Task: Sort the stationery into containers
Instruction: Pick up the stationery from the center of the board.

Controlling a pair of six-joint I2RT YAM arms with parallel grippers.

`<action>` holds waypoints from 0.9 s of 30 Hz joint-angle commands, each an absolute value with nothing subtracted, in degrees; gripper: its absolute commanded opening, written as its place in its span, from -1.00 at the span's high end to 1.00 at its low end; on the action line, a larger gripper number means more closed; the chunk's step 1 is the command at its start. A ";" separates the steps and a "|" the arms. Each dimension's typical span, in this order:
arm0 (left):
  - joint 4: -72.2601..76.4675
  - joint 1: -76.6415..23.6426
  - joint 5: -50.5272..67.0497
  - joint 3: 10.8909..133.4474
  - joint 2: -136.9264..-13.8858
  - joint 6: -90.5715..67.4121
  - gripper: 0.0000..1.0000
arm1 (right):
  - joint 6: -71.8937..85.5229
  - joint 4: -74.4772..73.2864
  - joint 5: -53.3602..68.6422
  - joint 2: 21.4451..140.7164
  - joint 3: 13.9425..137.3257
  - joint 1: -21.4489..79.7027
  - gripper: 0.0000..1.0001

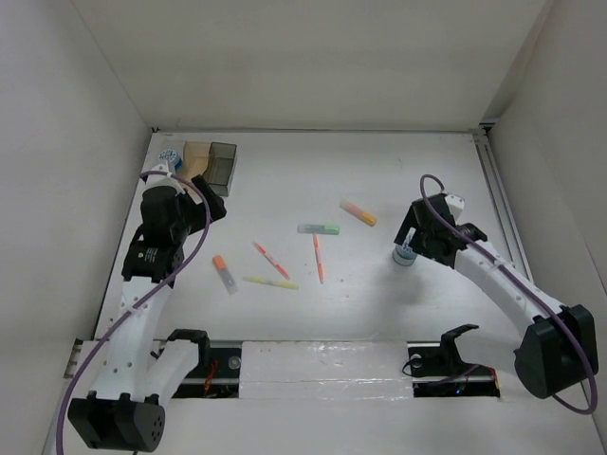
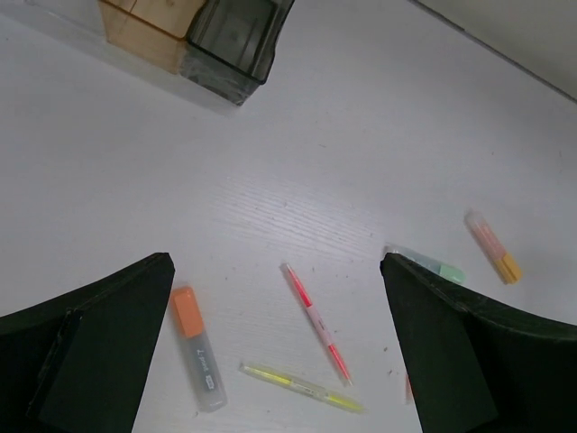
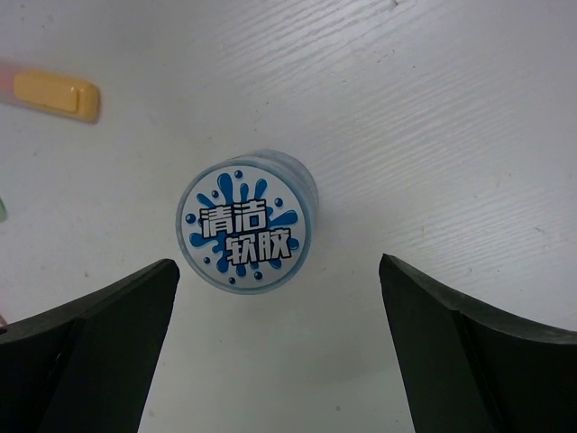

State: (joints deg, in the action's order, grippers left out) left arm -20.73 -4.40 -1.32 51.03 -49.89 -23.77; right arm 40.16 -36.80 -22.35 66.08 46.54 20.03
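Three joined bins stand at the far left: clear (image 1: 167, 163), amber (image 1: 196, 158) and dark grey (image 1: 222, 163). A blue-and-white tub (image 1: 171, 154) seems to sit in the clear one. My left gripper (image 1: 212, 207) is open and empty just in front of the bins, above the table. In the left wrist view, an orange-capped marker (image 2: 196, 347), a red pen (image 2: 315, 322) and a yellow pen (image 2: 302, 388) lie between its fingers, below. My right gripper (image 1: 409, 239) is open and empty, hovering over the second blue-and-white tub (image 3: 245, 219), which stands upright on the table.
A green highlighter (image 1: 319, 228), an orange-red pen (image 1: 318, 258) and an orange-yellow highlighter (image 1: 358, 212) lie mid-table. White walls close in the left, back and right sides. A rail with brackets (image 1: 446, 355) runs along the near edge.
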 commanded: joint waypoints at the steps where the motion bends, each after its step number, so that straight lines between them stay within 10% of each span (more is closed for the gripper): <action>1: -17.75 -4.39 -0.18 51.33 -46.41 -22.68 -1.00 | 38.50 -33.93 -19.52 66.45 48.08 19.60 -0.98; 27: -17.75 -4.39 0.97 50.27 -44.65 -22.15 -1.00 | 32.35 -27.51 -15.12 74.88 48.69 15.29 -0.77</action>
State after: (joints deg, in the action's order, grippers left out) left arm -19.49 -4.40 0.19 50.98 -45.56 -22.96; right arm 33.87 -30.39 -15.75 73.89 47.09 15.90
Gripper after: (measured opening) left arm 0.997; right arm 0.892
